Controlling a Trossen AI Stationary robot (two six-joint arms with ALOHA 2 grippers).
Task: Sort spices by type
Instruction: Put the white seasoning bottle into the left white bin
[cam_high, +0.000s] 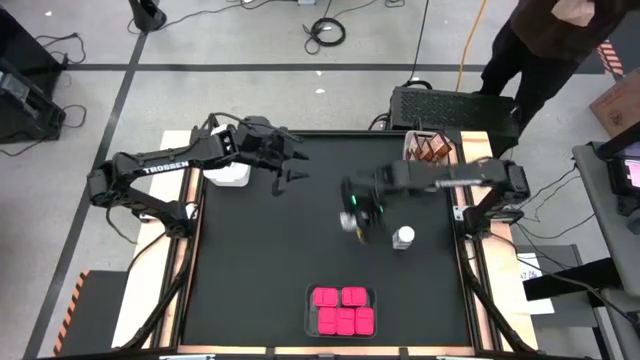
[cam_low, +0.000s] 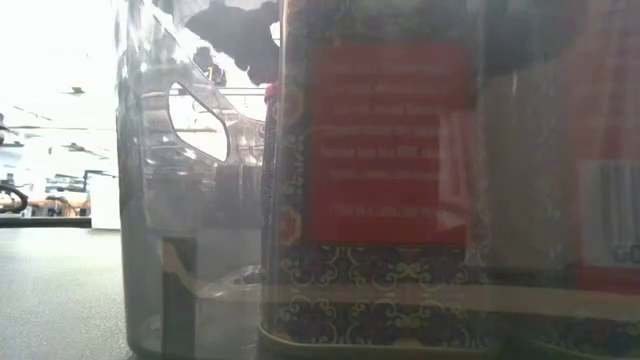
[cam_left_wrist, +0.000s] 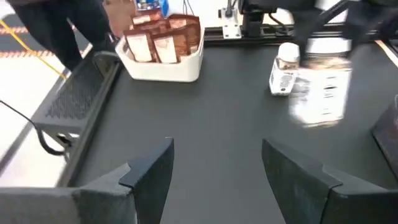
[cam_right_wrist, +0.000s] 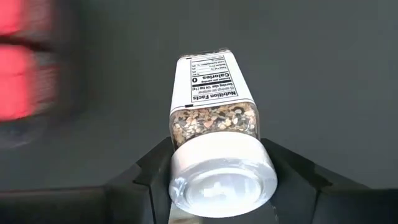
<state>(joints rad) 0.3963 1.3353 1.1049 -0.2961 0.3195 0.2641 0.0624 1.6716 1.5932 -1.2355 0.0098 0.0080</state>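
1. High view counts five pink boxes (cam_high: 341, 309) in a clear tray (cam_high: 308, 312) at the table's (cam_high: 250, 260) near edge.
2. One clear jar (cam_high: 403, 238) stands right of centre.
3. Right gripper (cam_right_wrist: 214, 171) pinches a second white-lidded jar (cam_right_wrist: 214, 130) near the table's middle.
4. Left gripper (cam_left_wrist: 214, 168) hangs spread, empty, by a white tray (cam_high: 229, 172).
5. Brown packets (cam_high: 433, 149) fill a far-right tray (cam_left_wrist: 168, 67); their number is unclear.
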